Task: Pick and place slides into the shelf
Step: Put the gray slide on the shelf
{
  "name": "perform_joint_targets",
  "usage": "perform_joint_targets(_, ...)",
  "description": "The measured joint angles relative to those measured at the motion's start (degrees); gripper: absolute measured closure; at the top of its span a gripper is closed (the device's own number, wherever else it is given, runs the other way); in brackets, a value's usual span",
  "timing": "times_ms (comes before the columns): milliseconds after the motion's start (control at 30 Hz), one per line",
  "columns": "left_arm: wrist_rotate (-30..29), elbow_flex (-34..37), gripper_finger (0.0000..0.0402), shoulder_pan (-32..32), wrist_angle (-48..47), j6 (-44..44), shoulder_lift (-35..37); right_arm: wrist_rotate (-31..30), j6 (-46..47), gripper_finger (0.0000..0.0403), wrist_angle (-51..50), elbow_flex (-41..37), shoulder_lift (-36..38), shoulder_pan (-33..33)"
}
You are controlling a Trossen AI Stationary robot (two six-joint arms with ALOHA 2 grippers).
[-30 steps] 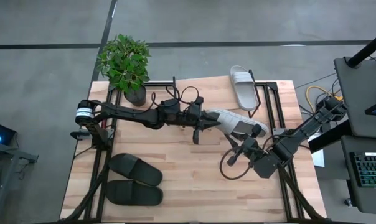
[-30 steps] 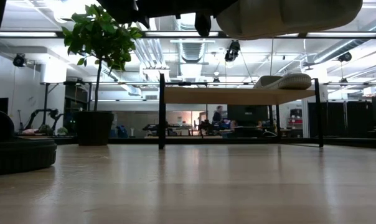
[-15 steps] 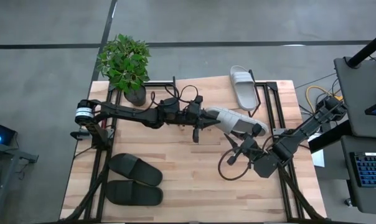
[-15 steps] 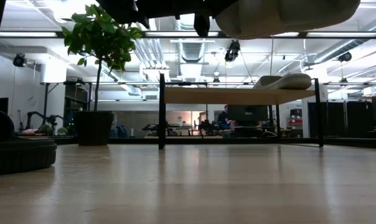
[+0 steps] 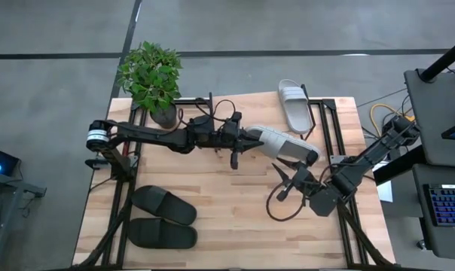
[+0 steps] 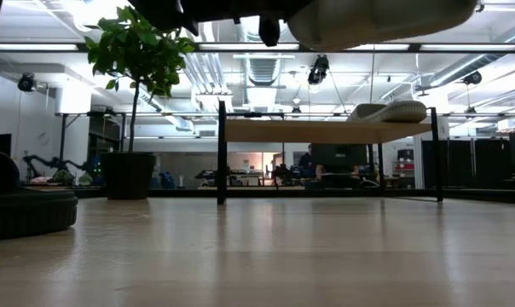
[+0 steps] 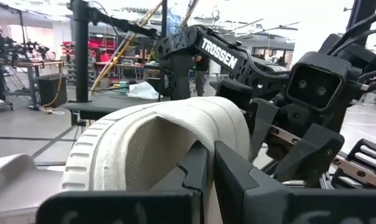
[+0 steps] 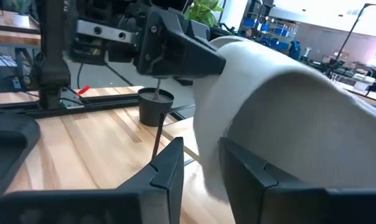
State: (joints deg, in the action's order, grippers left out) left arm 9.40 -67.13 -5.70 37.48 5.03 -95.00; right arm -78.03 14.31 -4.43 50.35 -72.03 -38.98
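Note:
My left gripper (image 5: 246, 140) (image 7: 211, 152) is shut on a light grey-white slide (image 5: 288, 147) (image 6: 385, 21) (image 8: 287, 118), carried high above the middle of the table. My right gripper (image 5: 282, 183) (image 8: 203, 149) is open just to the near side of that slide's free end, and I see no touch. The second white slide (image 5: 294, 105) (image 6: 392, 111) lies sole down on the shelf (image 6: 326, 131) (image 5: 250, 109). Both black slides (image 5: 164, 204) (image 5: 163, 235) rest on the table near its near left corner. My left gripper pinches the white slide's strap edge, the edge toward the table's left, between its two fingers. The fingers come level from the left and lie along the slide. The slide is lifted clear and reaches out roughly level toward the table's right.
A potted plant (image 5: 152, 75) (image 6: 130, 102) stands at the far left corner beside the shelf. The shelf's black posts (image 6: 221, 153) stand along the far side. Bare tabletop (image 5: 227, 211) lies between the black slides and my right arm.
My left gripper has carried the white slide a little up and toward the far edge, nearer the shelf and away from my right gripper. The right gripper has stayed nearly where it was, still open.

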Motion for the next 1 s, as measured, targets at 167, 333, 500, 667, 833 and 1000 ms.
perform_joint_targets(167,-0.36,0.01,0.0402,-0.35,-3.03,-1.22,1.78,-0.01,-1.82,0.0297,-0.08,0.00,0.99,-0.55)
perform_joint_targets(333,0.05,0.07,0.0402,-0.26,-4.87,-1.38,2.92,0.01,-2.30,0.0290,-0.12,-0.02,1.74,-0.84)
perform_joint_targets(500,0.11,0.07,0.0402,-0.34,-7.33,-2.44,3.94,-0.01,-2.63,0.0290,-0.12,-0.02,2.68,-2.92)
perform_joint_targets(667,0.20,0.07,0.0401,-0.35,-10.74,-2.47,5.51,-0.07,-5.80,0.0298,-0.09,-0.02,5.20,-6.01)
perform_joint_targets(833,0.65,0.07,0.0401,-0.40,-12.23,-0.16,6.11,-0.19,-13.17,0.0306,-0.16,-0.02,6.75,-8.49)
perform_joint_targets(1000,1.63,-0.02,0.0401,-0.63,-14.99,0.72,6.14,-7.72,-18.18,0.0300,0.66,-0.02,6.71,-10.72)
